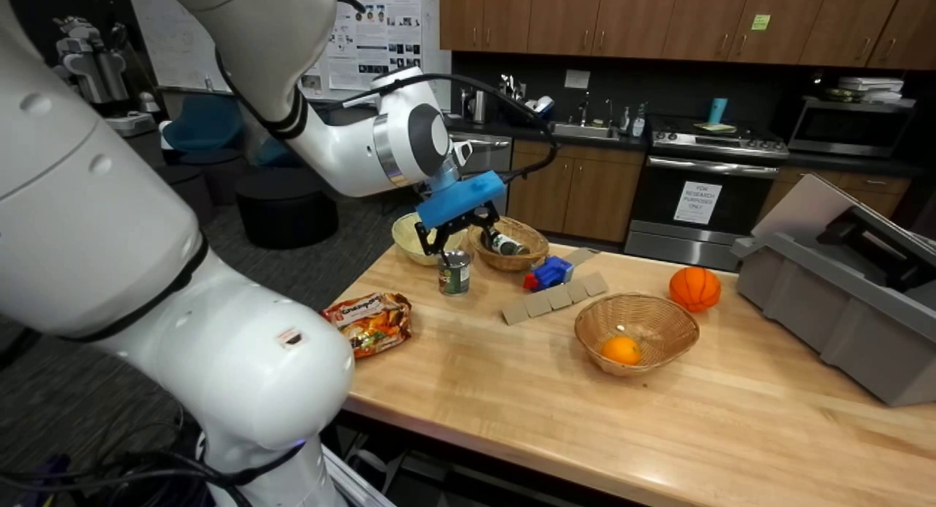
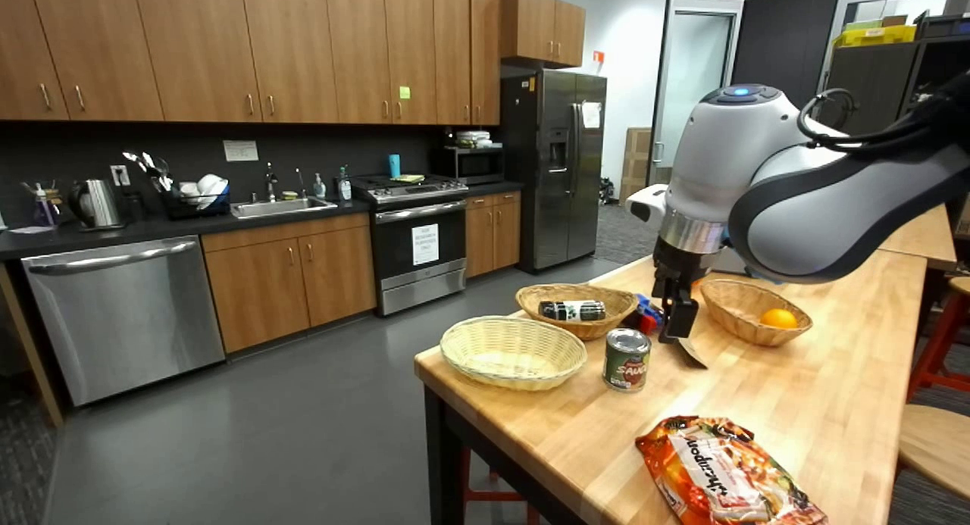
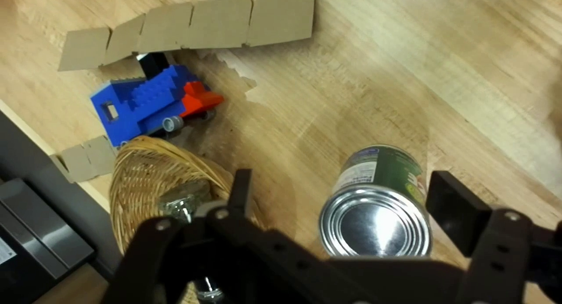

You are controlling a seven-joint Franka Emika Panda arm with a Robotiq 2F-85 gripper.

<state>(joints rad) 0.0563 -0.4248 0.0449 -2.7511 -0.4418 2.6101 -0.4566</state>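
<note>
On the worktop [image 3: 373, 71], an upright can [image 3: 377, 203] is observed between widely parted, empty jaws in the wrist view.

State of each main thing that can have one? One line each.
Hand: open, holding nothing
Can: upright, top closed
Dark container: lying in a basket
Orange: inside another basket
Pale basket: upright
Food bag: lying down
Grey bin: open
Dishwasher: shut
Oven: shut
Fridge: doors shut
Upper cabinets: shut
</note>
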